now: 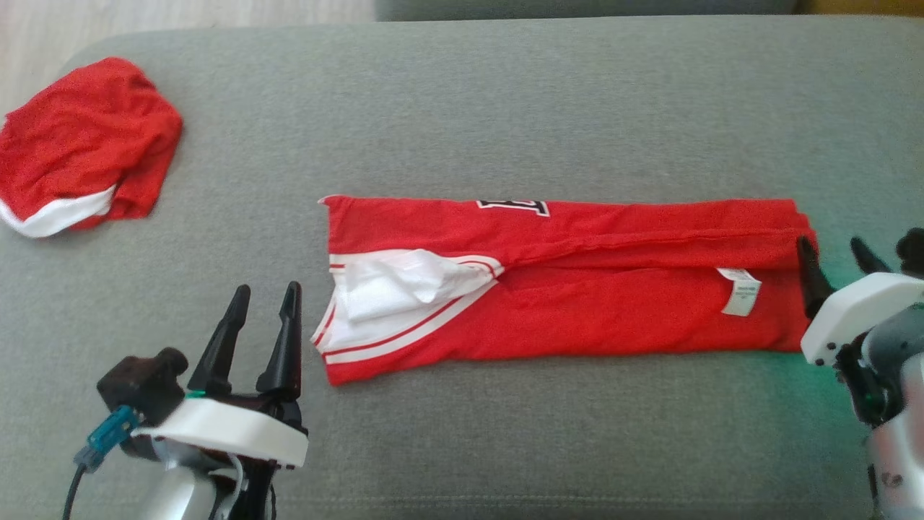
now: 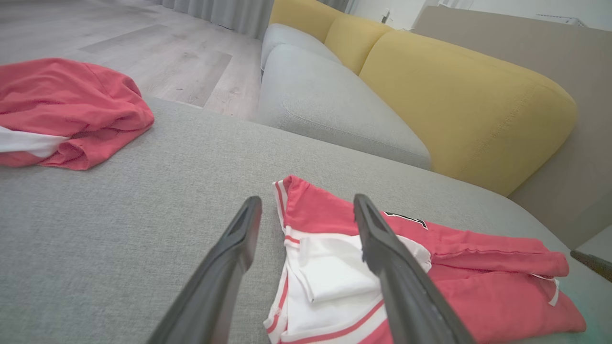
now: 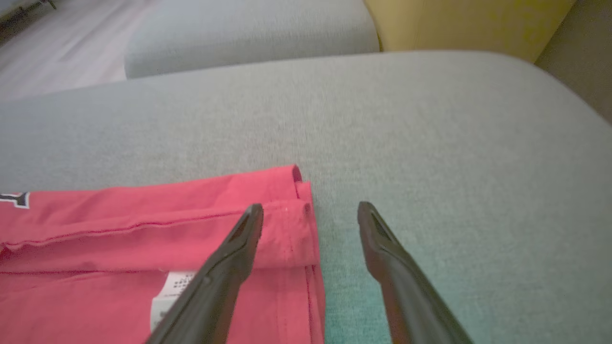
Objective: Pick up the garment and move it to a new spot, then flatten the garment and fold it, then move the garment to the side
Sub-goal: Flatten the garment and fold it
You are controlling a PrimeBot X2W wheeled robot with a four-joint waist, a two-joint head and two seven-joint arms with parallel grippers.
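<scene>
A red garment (image 1: 577, 282) with white trim lies folded into a long strip across the grey cushion (image 1: 462, 108); its white-trimmed end (image 2: 334, 277) points left and a white label (image 1: 740, 291) sits near its right end (image 3: 282, 215). My left gripper (image 1: 263, 300) is open just left of the trimmed end, holding nothing. At the strip's right edge my right gripper (image 1: 834, 249) is open, one finger (image 3: 234, 258) over the red cloth, the other (image 3: 387, 258) over bare cushion.
A second red garment (image 1: 79, 144) with a white band lies crumpled at the cushion's far left corner. Beyond the cushion are a grey seat (image 2: 325, 100) and a yellow backrest (image 2: 468, 100). Wood floor (image 2: 143, 48) lies past the left edge.
</scene>
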